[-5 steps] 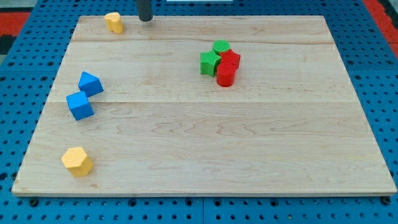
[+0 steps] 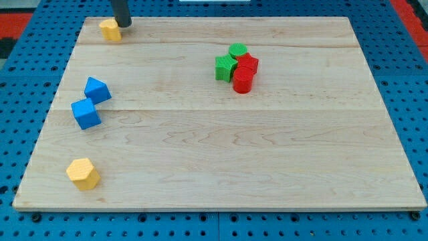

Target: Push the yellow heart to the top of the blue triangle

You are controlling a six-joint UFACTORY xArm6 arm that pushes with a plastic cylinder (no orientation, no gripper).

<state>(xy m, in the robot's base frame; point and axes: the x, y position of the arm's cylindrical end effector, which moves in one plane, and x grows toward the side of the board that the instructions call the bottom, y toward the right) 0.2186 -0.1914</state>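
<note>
Camera view, my tip touching yellow heart

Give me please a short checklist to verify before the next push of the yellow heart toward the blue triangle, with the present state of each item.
1. My tip is against the yellow heart: ok, it sits at the heart's upper right side.
2. Heart is on the board: ok, but close to the top left corner.
3. Push side suits the goal: not ok, the blue triangle lies toward the view's bottom, and my tip is mostly on the heart's right.
4. Path from heart down to the triangle is free: ok, no block between them.
5. Blue cube stays out of the way: ok, it lies below the triangle.
6. Green and red cluster is far off: ok.
</note>
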